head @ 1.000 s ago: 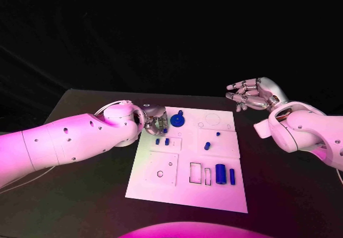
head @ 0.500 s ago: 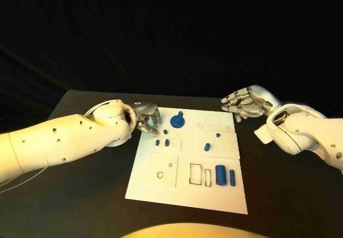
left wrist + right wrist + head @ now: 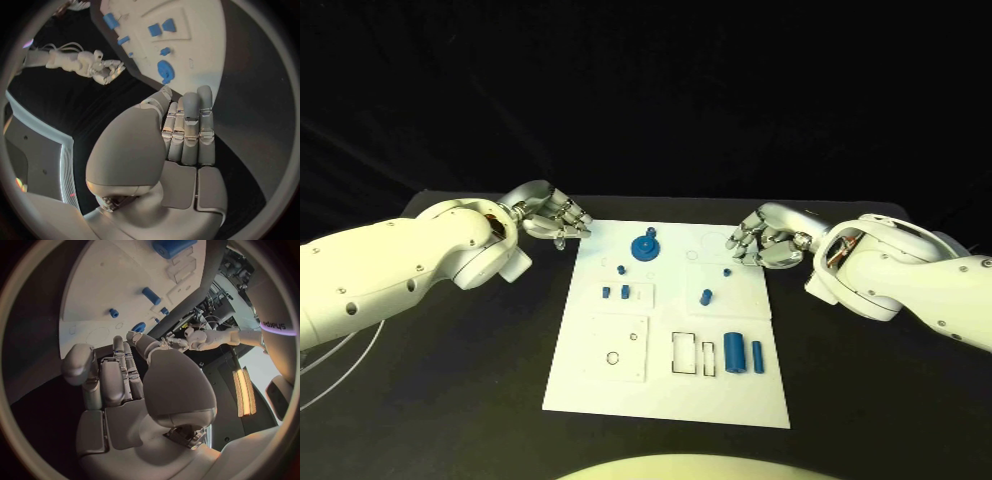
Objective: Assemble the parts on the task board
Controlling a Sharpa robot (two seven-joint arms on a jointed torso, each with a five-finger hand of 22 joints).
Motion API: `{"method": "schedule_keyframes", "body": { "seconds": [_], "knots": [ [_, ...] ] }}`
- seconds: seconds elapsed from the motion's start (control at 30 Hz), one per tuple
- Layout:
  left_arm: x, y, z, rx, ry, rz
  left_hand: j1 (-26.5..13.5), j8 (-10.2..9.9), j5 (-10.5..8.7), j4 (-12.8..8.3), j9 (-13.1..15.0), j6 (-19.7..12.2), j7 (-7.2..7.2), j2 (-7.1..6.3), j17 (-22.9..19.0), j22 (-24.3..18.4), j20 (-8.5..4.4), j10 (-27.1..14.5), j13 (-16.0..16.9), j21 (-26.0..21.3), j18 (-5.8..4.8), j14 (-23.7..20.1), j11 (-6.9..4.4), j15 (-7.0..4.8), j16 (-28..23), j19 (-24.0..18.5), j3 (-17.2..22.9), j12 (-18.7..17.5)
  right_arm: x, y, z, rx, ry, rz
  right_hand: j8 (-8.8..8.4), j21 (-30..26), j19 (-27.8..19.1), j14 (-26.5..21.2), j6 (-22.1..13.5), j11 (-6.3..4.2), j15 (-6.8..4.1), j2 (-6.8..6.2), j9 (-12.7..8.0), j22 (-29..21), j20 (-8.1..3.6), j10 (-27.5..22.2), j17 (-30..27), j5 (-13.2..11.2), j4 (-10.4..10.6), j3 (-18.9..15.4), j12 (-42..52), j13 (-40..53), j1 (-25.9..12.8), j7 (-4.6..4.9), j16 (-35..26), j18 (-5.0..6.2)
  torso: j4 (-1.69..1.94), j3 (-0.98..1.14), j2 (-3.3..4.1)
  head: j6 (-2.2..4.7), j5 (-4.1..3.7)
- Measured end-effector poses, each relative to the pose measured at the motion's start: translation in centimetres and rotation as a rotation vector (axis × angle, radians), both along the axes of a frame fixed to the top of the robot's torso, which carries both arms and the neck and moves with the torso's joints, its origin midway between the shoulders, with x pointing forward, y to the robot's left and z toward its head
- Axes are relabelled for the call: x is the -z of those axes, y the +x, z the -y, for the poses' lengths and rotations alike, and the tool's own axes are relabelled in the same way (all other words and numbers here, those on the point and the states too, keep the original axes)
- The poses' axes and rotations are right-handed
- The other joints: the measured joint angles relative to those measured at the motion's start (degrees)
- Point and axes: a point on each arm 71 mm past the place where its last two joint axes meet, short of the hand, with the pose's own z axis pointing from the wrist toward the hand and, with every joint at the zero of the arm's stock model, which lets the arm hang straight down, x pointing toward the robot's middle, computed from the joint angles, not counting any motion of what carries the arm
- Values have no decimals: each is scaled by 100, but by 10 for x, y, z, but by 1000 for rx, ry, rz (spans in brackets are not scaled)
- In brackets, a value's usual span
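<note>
The white task board [image 3: 672, 385] lies in the middle of the black table. On it a round blue part with a knob [image 3: 645, 247] sits at the far end. Small blue pegs [image 3: 626, 291] and another peg [image 3: 707, 296] stand mid-board, and two long blue cylinders [image 3: 734, 352] lie near the right edge. My left hand [image 3: 548, 215] hovers just off the board's far left corner, fingers loosely bent and holding nothing [image 3: 184, 125]. My right hand [image 3: 764, 240] hangs over the far right edge, also empty [image 3: 119, 380].
Rectangular outlined slots [image 3: 685, 352] and a raised square plate with holes [image 3: 623, 347] lie on the near half of the board. Bare black table [image 3: 877, 380] lies on both sides. A white cable [image 3: 336, 370] runs beside my left arm.
My left hand has drawn back off the board's far left area to its corner. My right hand has come down and in to the far right edge. The camera view shifted slightly.
</note>
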Motion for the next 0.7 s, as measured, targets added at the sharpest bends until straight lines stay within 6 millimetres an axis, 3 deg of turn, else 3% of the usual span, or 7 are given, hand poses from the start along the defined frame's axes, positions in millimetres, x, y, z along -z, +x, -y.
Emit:
{"method": "schedule_keyframes", "body": {
  "seconds": [0.07,0.13,0.33,0.63,0.7],
  "knots": [
    [-2,-1,-2,-18,-101,-19,-11,1,0,0,0,0,0,11,-10,-17,0,-20,6,-29,0,0,20,0,-31,0,0,13,2,-4,-4,-19,-59,23,-48,185,40,12,0,0,12,-53,0,120,20,0,92,-119,1,1,-99,-60,-53,0,81,-8,0,0,1,-1,-41],
    [-4,-3,-2,-32,-204,-35,-32,1,0,0,0,0,0,32,-20,-29,0,-20,11,-29,0,0,20,0,-32,0,0,54,4,-7,-8,-35,-112,45,-108,312,63,20,0,0,20,-58,0,201,2,0,162,-201,12,11,-166,-105,-58,0,138,-89,0,0,1,3,-79],
    [-8,-6,2,-59,-416,-59,0,25,0,-23,0,0,0,61,-34,-50,0,-41,27,-67,1,0,0,0,-32,0,22,102,12,-12,-17,-51,-233,108,-237,601,122,20,0,23,20,-89,-4,354,21,-23,353,-599,8,216,-299,-228,-24,0,291,-90,0,0,1,-1,-147],
    [-11,-11,9,-68,-548,-76,0,24,0,-23,1,0,0,61,-40,-61,0,-41,32,-67,1,0,0,0,-55,0,22,102,19,-13,-27,-43,-323,161,-237,825,165,19,62,53,20,-66,10,354,25,8,464,-608,8,310,-299,-267,-3,11,379,-90,4,-1,5,-4,-208],
    [-11,-12,10,-67,-562,-77,0,24,0,-23,1,0,0,61,-45,-62,0,-50,32,-67,0,0,8,0,-55,0,21,125,21,-13,-30,-46,-332,165,-260,909,203,20,97,40,20,-66,16,354,21,20,496,-608,3,333,-299,-278,-3,6,416,-179,7,0,5,-10,-213]
  ]
}}
